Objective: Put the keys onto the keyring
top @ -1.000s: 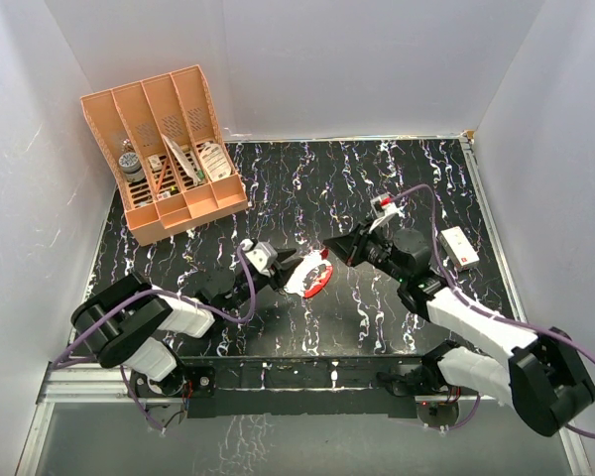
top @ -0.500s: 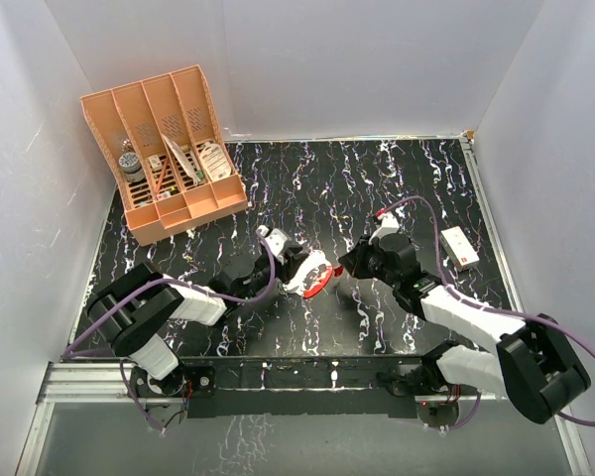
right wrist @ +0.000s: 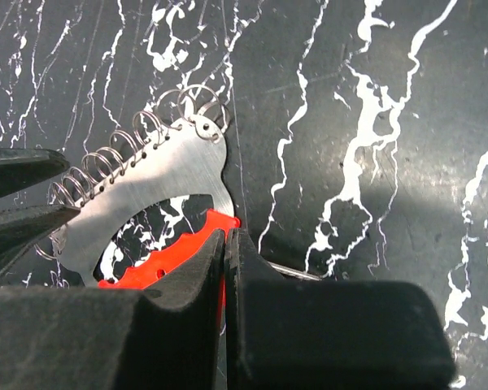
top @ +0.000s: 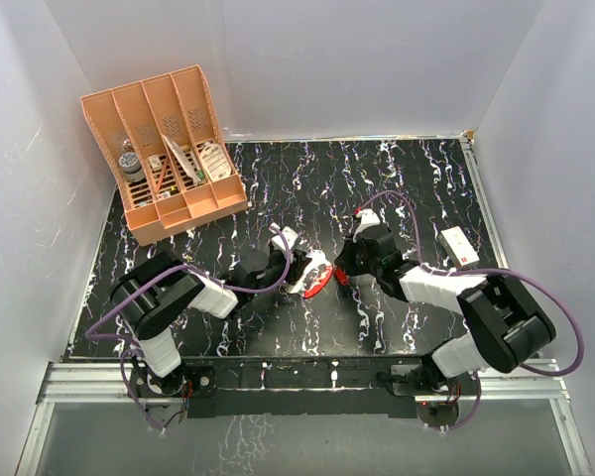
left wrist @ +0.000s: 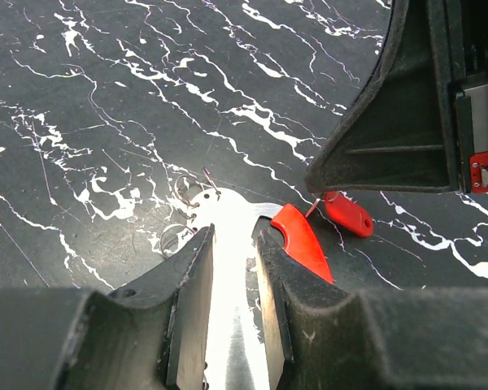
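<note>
**A:** Crowded mid-table [top: 377, 178] here! An orange file organizer [top: 178, 210] stands at the far left, with tags and papers in its slots. The print is too small to read.

**B:** A small white box [top: 458, 247] with a red patch lies to the right, and its lettering is unreadable too.

**A:** The keyring [top: 312, 274] sits mid-table between both arms. It's a flat shiny plate with a curved red rim and a row of wire loops [right wrist: 106, 162] along one edge.

**B:** The left gripper [left wrist: 232, 240] has its fingers part open at that plate.

**A:** The right gripper [right wrist: 226, 236] has its fingers pressed tight together, crowding the red rim from the right.

**B:** The key [left wrist: 347, 213], a tiny red head on a thin pale pin, touches that tip just beside the rim. I can't tell whether it's pinched.
</note>
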Controlling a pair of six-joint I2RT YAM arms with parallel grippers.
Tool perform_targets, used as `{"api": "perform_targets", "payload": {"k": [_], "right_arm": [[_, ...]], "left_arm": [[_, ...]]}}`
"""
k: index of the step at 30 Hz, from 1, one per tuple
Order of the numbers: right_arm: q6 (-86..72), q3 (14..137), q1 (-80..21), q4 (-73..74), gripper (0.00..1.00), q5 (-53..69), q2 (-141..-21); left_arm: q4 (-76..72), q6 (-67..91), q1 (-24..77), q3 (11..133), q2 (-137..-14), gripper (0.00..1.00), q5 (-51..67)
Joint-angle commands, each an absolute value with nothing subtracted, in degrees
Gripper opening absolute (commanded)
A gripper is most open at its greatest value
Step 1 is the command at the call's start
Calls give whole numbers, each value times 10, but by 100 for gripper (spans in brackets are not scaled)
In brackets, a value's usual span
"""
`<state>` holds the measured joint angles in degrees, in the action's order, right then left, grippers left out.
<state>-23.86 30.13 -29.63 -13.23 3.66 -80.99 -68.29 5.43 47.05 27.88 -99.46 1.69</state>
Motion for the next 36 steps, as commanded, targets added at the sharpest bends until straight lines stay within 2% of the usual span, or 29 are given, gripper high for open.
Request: {"api": "perform_targets", "payload": {"k": [1,19,36], "right_arm": [[-192,337,-297,-198,0,50,-820],[-128,347,-296,-305,0,102,-890],[-107,368,-285,-351,0,121,-941]], "left_arm": [[-694,62,471,282,-989,25,4],[-678,60,471,276,-1010,25,5],[-668,55,471,278,-1041,25,-45]]}}
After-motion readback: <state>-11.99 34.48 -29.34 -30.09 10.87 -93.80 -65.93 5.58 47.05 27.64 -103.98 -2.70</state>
